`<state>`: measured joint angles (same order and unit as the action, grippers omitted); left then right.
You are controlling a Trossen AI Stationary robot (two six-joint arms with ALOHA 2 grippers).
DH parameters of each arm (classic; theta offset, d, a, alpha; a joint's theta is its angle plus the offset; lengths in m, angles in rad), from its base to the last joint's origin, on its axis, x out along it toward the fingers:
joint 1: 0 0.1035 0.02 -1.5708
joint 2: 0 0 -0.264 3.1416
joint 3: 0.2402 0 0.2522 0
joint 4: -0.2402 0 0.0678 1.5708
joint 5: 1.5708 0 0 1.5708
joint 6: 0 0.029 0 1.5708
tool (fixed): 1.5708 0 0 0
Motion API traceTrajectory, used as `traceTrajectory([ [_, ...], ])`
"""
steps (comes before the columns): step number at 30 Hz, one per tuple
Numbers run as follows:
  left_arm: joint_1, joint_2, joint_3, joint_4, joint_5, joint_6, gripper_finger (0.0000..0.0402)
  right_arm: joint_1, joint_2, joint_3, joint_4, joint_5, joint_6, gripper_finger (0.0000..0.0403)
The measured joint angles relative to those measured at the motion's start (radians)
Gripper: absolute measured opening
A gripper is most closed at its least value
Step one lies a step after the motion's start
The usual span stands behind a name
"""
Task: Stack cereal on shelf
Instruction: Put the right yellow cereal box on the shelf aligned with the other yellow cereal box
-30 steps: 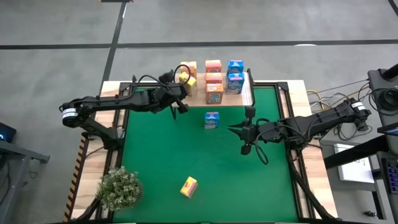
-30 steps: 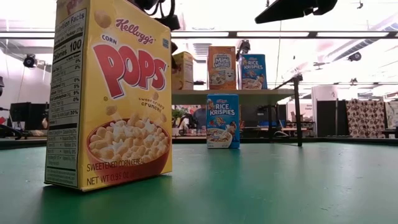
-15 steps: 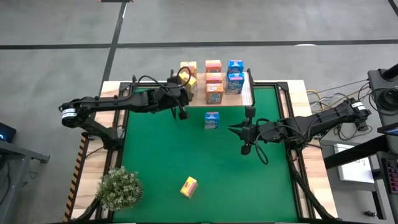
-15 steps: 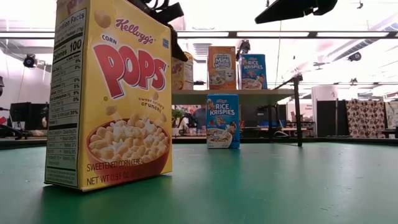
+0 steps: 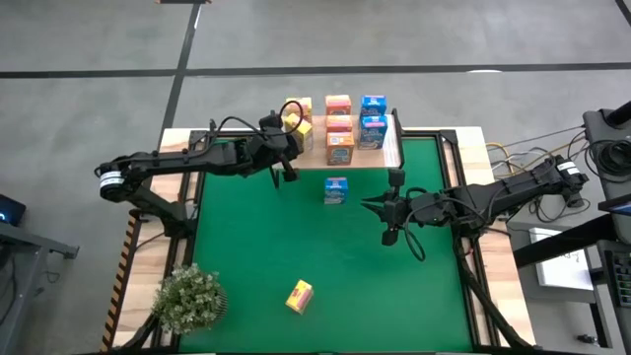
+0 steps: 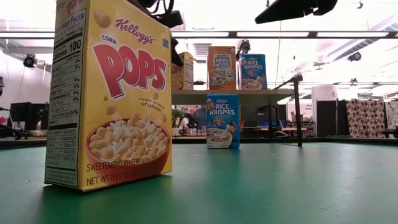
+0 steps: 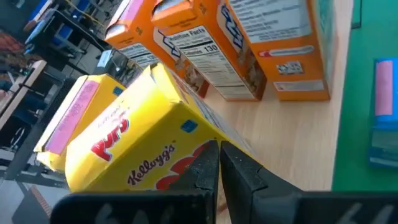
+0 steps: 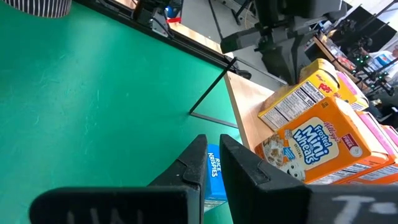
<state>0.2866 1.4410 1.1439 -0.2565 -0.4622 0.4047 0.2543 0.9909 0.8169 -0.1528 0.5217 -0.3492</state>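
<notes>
The light-wood shelf (image 5: 377, 158) stands at the mat's far edge with orange (image 5: 340, 148), blue (image 5: 373, 128) and yellow cereal boxes on it. At its left end a yellow box (image 7: 143, 134) sits tilted, its top leaning on an upright yellow box (image 7: 65, 118). My left gripper (image 7: 219, 148) is shut, its tips at that tilted box (image 5: 302, 126). A blue box (image 5: 336, 190) stands on the mat before the shelf. Another yellow box (image 5: 299, 295) stands near the front. My right gripper (image 5: 381, 207) hovers shut and empty right of the blue box. My left gripper has its shut fingertips against the tilted yellow box's printed face, near its lower edge (image 7: 198, 154). The fingers come from the table's left and near side, slanting a little downward. The box stays tilted on the shelf top, its upper end against the yellow box behind it.
A bushy potted plant (image 5: 187, 298) stands at the mat's near left corner. The green mat (image 5: 256, 237) is open between the two loose boxes. The shelf's thin black legs (image 6: 297, 112) stand at the far edge. Cables hang by the right arm's base.
My left gripper has rolled its wrist at the shelf's left end, swinging briefly over the tilted yellow box and back. It stays shut there. The box has rocked slightly and remains tilted.
</notes>
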Motion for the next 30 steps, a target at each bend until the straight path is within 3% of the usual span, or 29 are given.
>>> traceTrajectory([
  [12, 0.017, 0.034, -0.001, 0.086, 0.0, -0.025, 0.0, 0.0, 0.0, 0.0, 0.001, 0.0, 0.0, 0.0031],
  [21, 0.017, 0.047, -0.001, 0.013, 0.001, -0.088, 0.0, 0.0, 0.0, 0.0, 0.0, 0.0, 0.001, 0.0031],
  [30, 0.016, 0.047, -0.003, 0.06, 0.07, -0.143, 0.0, 0.0, 0.0, 0.0, 0.001, 0.0, 0.001, 0.0031],
])
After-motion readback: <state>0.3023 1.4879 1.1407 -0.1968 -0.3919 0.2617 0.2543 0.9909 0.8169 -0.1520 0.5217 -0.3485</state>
